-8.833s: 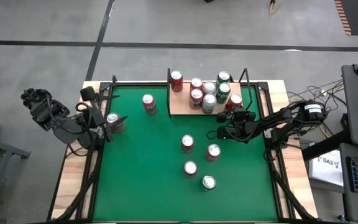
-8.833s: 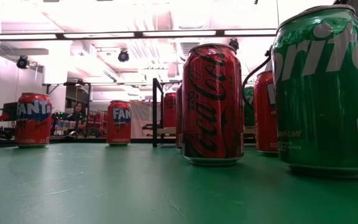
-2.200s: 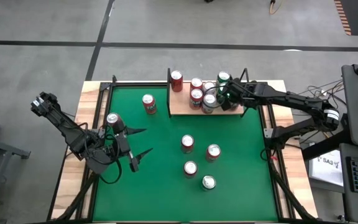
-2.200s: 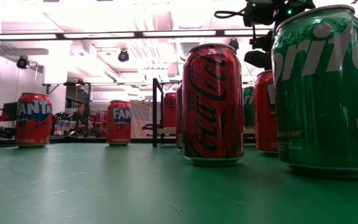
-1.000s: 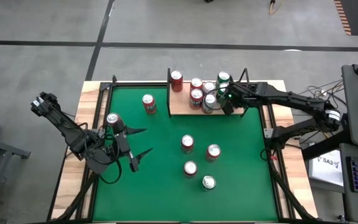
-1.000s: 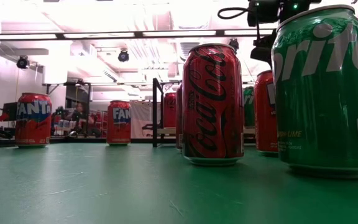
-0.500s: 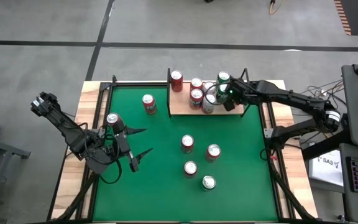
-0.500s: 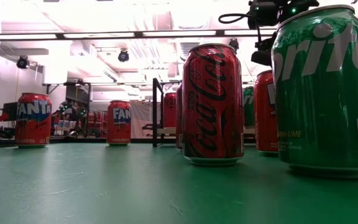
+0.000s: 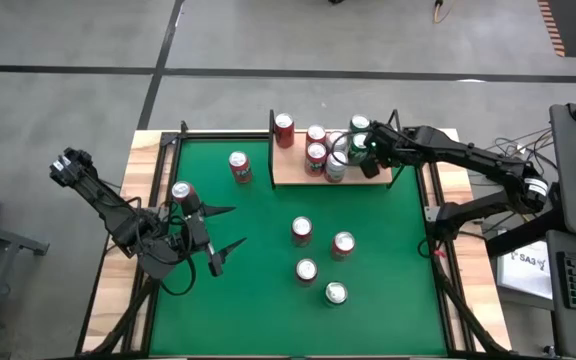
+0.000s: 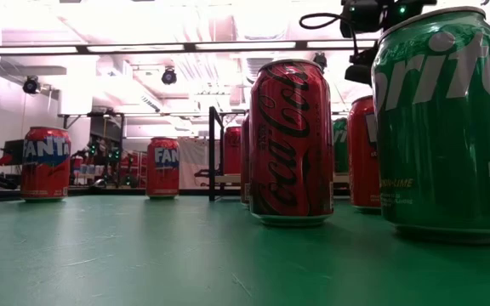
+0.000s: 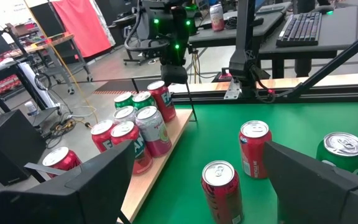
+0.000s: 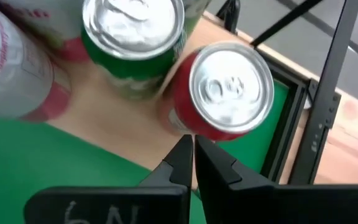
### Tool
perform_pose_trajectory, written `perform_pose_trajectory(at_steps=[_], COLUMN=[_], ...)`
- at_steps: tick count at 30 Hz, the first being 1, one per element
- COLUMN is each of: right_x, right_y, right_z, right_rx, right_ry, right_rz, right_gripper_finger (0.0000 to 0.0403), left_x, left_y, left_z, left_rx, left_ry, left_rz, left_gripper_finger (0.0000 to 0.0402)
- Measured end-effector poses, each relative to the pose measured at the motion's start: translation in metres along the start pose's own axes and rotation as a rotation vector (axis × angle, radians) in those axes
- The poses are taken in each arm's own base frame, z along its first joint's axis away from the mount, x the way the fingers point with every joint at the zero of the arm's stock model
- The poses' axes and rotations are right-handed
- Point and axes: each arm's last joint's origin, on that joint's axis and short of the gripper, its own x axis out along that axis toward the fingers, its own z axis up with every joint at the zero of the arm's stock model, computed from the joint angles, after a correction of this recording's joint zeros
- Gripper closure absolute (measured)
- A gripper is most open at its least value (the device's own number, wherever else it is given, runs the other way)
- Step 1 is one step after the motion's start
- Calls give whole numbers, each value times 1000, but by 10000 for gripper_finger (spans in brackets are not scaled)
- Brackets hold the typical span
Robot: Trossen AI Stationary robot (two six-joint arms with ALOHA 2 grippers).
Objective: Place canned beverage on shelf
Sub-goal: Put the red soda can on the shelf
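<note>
1. The green felt worktop (image 9: 258, 280) is filling the scene, with a bright workshop showing behind it in the low view.
2. Nearest the low camera, a green Sprite can (image 10: 446, 127) is standing upright, and a red Coca-Cola can (image 10: 291, 140) is standing just beside it. From above, four loose cans (image 9: 318, 250) are standing mid-worktop.
3. At the worktop's left edge the left claw (image 9: 226, 228) is hovering with its fingers spread wide, gripping nothing; a red can (image 9: 181, 193) is standing close by its arm.
4. Farther back, a lone red Fanta can (image 9: 239, 166) is standing on the felt, just beside the shelf's left end.
5. The shelf (image 9: 290, 170) — a tan board with black uprights — is sitting at the far edge, carrying a cluster of red, green and silver cans (image 9: 325, 150).
6. The right claw (image 9: 372, 160) is hanging over the shelf's right end with its fingers pressed together, empty. In its wrist view a red can (image 12: 222, 93) is standing upright on the board just ahead of the fingertips — touching or not, I cannot tell — beside a green can (image 12: 133, 43).
</note>
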Motion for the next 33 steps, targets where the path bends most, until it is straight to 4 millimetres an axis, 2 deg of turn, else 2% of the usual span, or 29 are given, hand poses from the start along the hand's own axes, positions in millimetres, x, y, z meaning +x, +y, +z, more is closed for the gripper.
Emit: perform_pose_trajectory(at_steps=[11,33], right_x=[13,19], right_y=[4,-3], right_z=[-2,9], right_rx=[-12,18], right_ry=[16,-49], right_rz=[-38,-62], right_gripper_finger=[394,394], left_x=[0,0], left_y=[0,0], left_z=[0,0], left_rx=[0,0], left_ry=[0,0], left_rz=[0,0], left_gripper_finger=[66,66])
